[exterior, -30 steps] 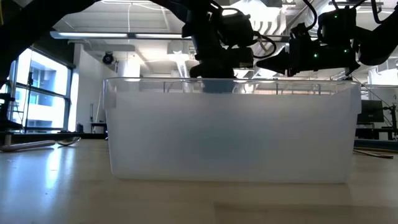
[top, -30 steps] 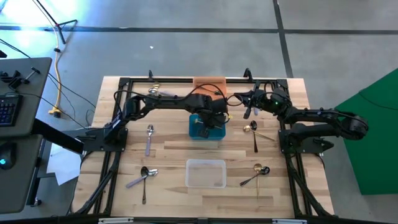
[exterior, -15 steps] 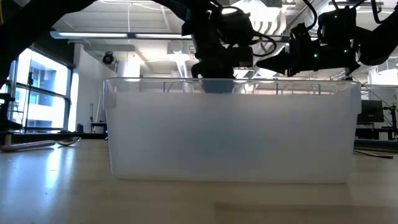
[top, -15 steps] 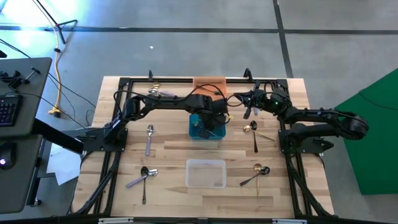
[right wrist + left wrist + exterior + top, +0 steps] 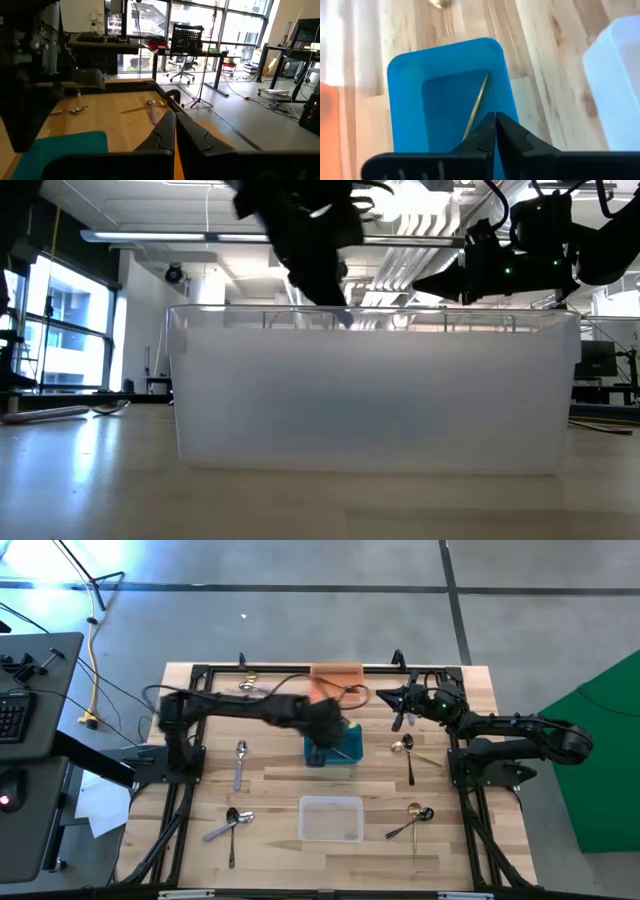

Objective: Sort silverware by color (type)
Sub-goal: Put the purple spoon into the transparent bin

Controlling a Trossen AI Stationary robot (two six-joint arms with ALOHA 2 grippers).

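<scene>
The left claw [image 5: 492, 131] hangs over the teal bin [image 5: 346, 746], its fingers pressed together and empty. A gold utensil [image 5: 476, 107] lies inside that bin. The right claw [image 5: 397, 710] waits near the table's [image 5: 280, 775] far right side, fingers also pressed together. More silverware lies scattered: a silver spoon [image 5: 240, 752] on the left, gold and dark pieces [image 5: 411, 815] on the right. The risk, I judge, is a thin handle slipping on pickup, or a piece landing in a bin of the wrong colour.

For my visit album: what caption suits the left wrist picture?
Left gripper, fingers shut, above a blue bin holding one gold utensil.
</scene>
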